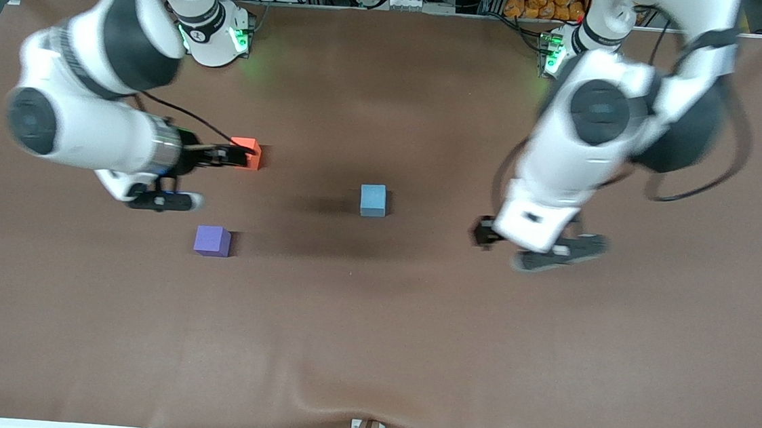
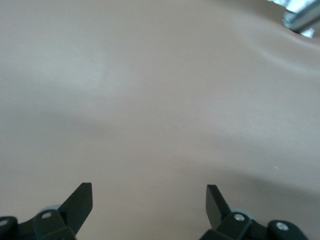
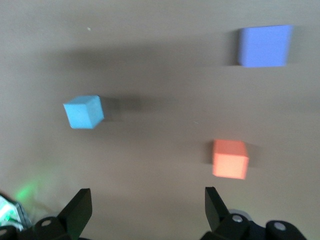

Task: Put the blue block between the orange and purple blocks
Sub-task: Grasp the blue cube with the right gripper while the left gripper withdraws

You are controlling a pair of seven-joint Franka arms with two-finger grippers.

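The blue block (image 1: 373,200) sits on the brown table near its middle. The orange block (image 1: 248,152) lies toward the right arm's end. The purple block (image 1: 212,240) lies nearer the front camera than the orange one, with a gap between them. My right gripper (image 1: 210,177) is open and empty, up in the air beside the orange block, over that gap. Its wrist view shows the blue block (image 3: 83,112), the orange block (image 3: 230,158) and the purple block (image 3: 264,46) past the open right gripper (image 3: 148,200). My left gripper (image 1: 538,245) is open and empty over bare table toward the left arm's end; in its wrist view the left gripper (image 2: 149,197) frames only cloth.
The brown cloth (image 1: 370,349) covers the whole table, with a slight wrinkle near the front edge. The arms' bases (image 1: 215,34) and cables stand along the back edge. A metal frame piece (image 2: 300,17) shows at the corner of the left wrist view.
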